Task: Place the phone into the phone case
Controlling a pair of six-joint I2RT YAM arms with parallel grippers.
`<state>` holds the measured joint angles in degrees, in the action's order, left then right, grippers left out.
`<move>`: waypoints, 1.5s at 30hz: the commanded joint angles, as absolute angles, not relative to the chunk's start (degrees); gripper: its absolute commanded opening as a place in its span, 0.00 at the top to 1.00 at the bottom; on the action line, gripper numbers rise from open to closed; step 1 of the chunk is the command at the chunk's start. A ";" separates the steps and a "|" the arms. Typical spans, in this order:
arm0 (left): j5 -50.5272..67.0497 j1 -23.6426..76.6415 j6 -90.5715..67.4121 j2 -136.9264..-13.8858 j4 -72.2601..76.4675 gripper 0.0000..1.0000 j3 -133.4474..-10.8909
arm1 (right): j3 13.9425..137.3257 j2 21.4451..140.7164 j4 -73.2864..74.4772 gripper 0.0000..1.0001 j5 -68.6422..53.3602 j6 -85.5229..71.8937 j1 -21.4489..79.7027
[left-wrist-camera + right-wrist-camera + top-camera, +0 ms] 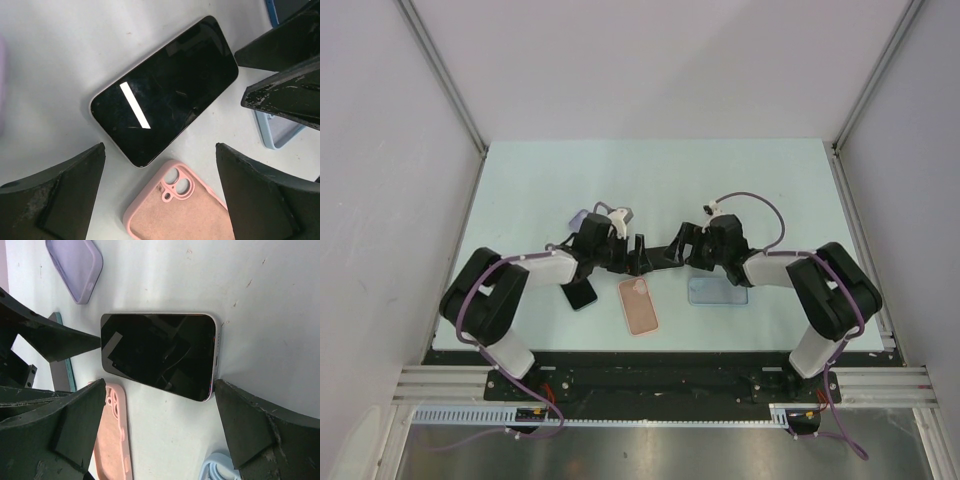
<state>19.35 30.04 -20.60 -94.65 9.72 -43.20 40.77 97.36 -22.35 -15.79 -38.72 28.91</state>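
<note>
A black-screened phone (165, 90) lies face up on the table, also in the right wrist view (160, 355). In the top view it is a dark strip (656, 257) between the two grippers, partly hidden. A pink phone case (640, 306) lies open side up just in front of it, camera cut-out toward the phone (180, 210) (112, 435). My left gripper (638, 252) (160, 147) is open and empty over the phone's near end. My right gripper (676, 250) (160, 385) is open and empty, one finger (260, 435) close beside the phone's corner.
A clear blue case (717, 290) lies under the right arm. A purple case (582, 218) lies behind the left gripper (75, 267). A dark case with a teal edge (582, 295) lies left of the pink case. The two grippers' fingers nearly meet over the phone.
</note>
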 commanded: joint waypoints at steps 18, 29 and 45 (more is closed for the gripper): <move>32.76 19.43 -32.42 -84.19 14.66 0.01 -34.29 | 39.37 96.24 -11.60 0.04 -15.90 -32.52 24.87; 37.71 17.05 -38.58 -97.02 27.42 0.10 -33.31 | 42.01 102.30 -13.36 0.05 -18.81 -33.05 25.31; 35.95 20.04 -39.03 -104.15 29.53 0.16 -37.00 | 42.54 107.14 -16.88 0.06 -22.41 -36.74 29.97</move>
<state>37.15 17.76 -39.09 -102.43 33.41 -37.36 44.60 102.98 -26.74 -21.08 -35.29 27.31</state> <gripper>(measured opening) 0.851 0.939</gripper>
